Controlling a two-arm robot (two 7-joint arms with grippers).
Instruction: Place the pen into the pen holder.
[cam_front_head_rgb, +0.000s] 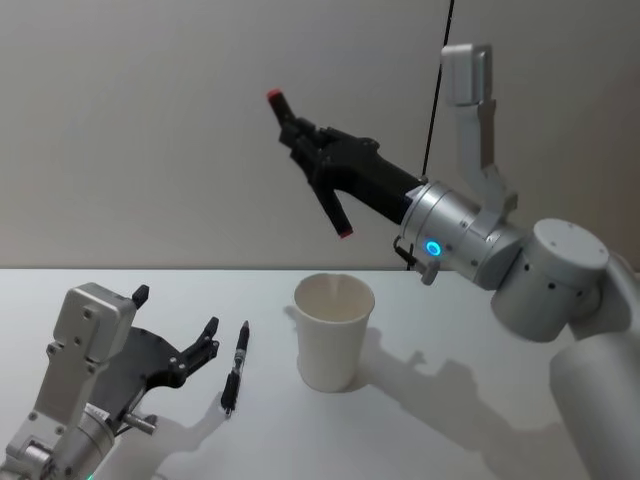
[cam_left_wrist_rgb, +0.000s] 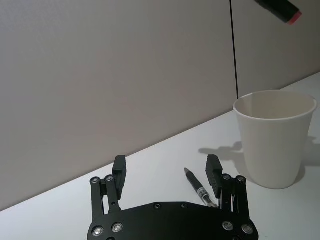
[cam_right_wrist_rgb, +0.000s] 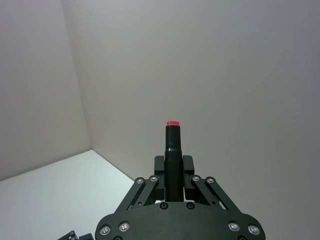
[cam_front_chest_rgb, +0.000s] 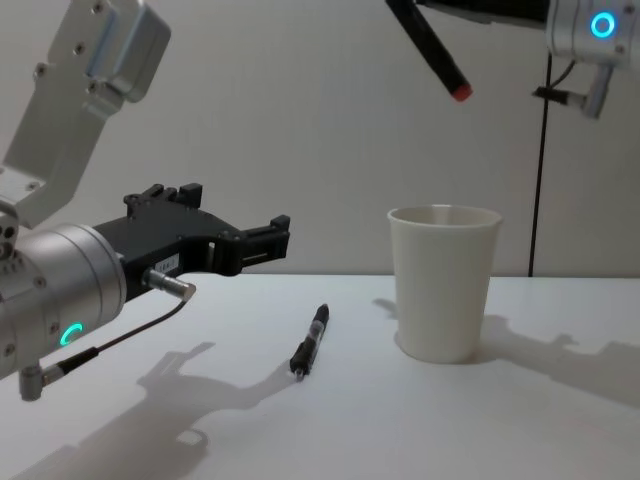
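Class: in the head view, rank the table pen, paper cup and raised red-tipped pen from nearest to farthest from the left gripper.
1. Table pen, lying just right of the open left gripper.
2. Paper cup, standing farther to the right.
3. Red-tipped pen, high above the cup, in the right gripper.

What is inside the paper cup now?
Nothing shows in the paper cup: inner wall bare, bottom hidden by its wall. The pen lies between it and the open left gripper; the right gripper holds a red-tipped marker above.

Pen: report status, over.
Left tool open, low beside pen on table. Right tool raised above pen holder, shut on red-tipped marker. Pen holder upright, nothing blocking.
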